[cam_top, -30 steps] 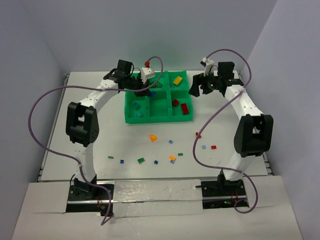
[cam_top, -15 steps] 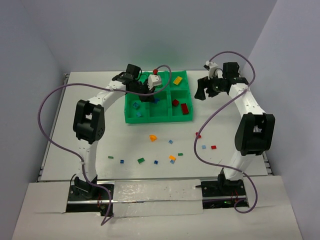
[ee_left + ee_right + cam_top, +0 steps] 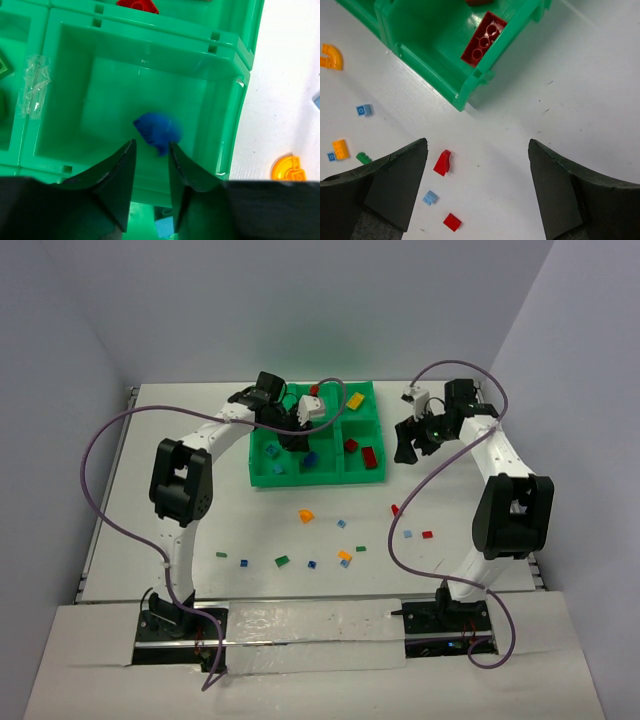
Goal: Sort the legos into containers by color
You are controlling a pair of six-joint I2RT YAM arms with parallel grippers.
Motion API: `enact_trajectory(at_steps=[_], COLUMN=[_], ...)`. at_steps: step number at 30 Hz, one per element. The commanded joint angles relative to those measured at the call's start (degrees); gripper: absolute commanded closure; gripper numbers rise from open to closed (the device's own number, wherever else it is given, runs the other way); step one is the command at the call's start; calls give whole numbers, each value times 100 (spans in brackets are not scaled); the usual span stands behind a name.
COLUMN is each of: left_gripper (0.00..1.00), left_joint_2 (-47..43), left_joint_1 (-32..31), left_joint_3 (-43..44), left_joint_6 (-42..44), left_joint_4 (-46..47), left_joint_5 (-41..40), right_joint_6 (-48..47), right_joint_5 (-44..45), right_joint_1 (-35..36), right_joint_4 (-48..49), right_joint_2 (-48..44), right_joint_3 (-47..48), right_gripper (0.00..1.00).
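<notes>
The left wrist view alone shows the left end effector (image 3: 151,145) slightly parted, empty, blue plastic brick (image 3: 157,131) at twelve o'clock; right end effector (image 3: 477,142) gapes empty.

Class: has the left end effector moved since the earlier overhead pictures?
Yes: the left end effector moved mainly down, staying over the green tray.

A white desk (image 3: 230,520) stands enclosed by 3 pale grey walls (image 3: 300,310). A glossy strip (image 3: 315,625) lies along its near edge.
</notes>
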Motion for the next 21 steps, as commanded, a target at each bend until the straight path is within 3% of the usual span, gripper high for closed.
enact_trajectory(at_steps=[1, 8, 21], left_gripper=[55, 42, 19], left_joint_2=[-21, -299, -1962], left_joint_1=[-38, -45, 45], left_joint_3=[193, 108, -1048], left_joint_6=[126, -51, -1984], left_joint_4=[-72, 178, 2645], left_joint_5=[-5, 3, -568], right_joint_6=[-380, -573, -238], right_joint_5=[8, 447, 1624], right_joint_1=[6, 177, 1272], right_joint_4=[-208, -224, -370], right_joint_2=[-318, -471, -740], right_joint_3=[-88, -376, -1329], right_gripper=[13, 23, 35])
